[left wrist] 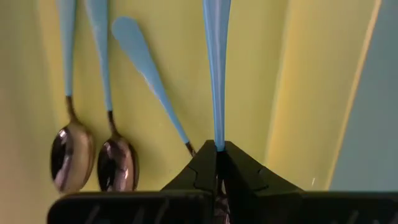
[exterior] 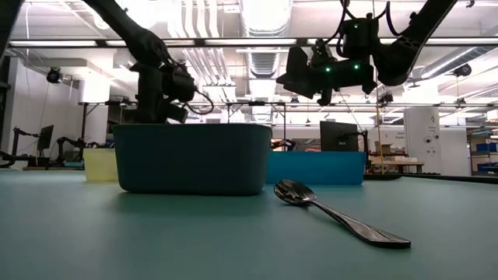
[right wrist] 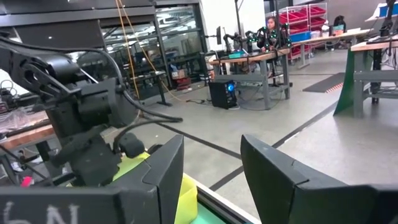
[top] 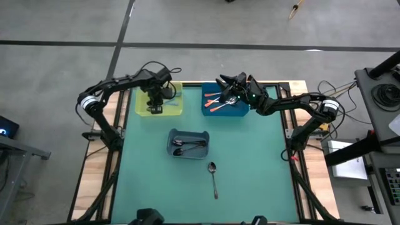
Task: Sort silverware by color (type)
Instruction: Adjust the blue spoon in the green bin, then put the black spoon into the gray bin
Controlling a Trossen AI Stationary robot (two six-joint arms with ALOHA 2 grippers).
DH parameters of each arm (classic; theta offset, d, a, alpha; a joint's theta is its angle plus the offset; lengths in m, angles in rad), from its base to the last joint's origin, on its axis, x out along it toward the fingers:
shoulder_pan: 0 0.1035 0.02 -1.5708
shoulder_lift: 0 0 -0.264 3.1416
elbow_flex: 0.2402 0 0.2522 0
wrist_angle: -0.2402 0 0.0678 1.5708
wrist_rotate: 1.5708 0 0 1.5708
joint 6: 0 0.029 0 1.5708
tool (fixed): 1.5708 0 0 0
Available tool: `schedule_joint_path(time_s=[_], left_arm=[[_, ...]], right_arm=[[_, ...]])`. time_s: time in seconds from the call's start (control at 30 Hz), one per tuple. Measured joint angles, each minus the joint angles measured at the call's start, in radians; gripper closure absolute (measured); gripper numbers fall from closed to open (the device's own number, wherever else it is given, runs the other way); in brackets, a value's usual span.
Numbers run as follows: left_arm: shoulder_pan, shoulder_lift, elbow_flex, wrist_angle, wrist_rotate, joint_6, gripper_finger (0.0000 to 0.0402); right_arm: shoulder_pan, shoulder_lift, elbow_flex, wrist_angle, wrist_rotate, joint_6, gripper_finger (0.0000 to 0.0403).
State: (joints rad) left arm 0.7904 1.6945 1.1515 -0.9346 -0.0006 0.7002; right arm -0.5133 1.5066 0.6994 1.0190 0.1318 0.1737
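The left gripper [left wrist: 217, 163] pinches a light-blue-handled spoon [left wrist: 216, 68] over the yellow bin [top: 160, 100], where matching spoons lie, probably for release. The right gripper [top: 232, 81] hovers above the blue bin [top: 225, 111], fingers spread. One dark spoon [top: 214, 178] lies unsorted on the bench [top: 250, 162].

We stood in a robotics lab or workshop hall: a concrete floor [right wrist: 292, 134] ran past workbenches [right wrist: 249, 62] loaded with equipment, red parts bins [right wrist: 298, 14] filled a rack, a person [right wrist: 271, 28] sat at a far bench, and exposed ducts [exterior: 261, 15] and strip lights crossed the ceiling.
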Motion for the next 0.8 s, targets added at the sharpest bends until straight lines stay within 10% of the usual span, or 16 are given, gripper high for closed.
schedule_joint_path(time_s=[0.8], left_arm=[[0.012, 0.081, 0.0, 0.022, 0.01, -0.002, 0.0358]], right_arm=[[0.0, 0.0, 0.0, -0.004, 0.0, -0.002, 0.0255]])
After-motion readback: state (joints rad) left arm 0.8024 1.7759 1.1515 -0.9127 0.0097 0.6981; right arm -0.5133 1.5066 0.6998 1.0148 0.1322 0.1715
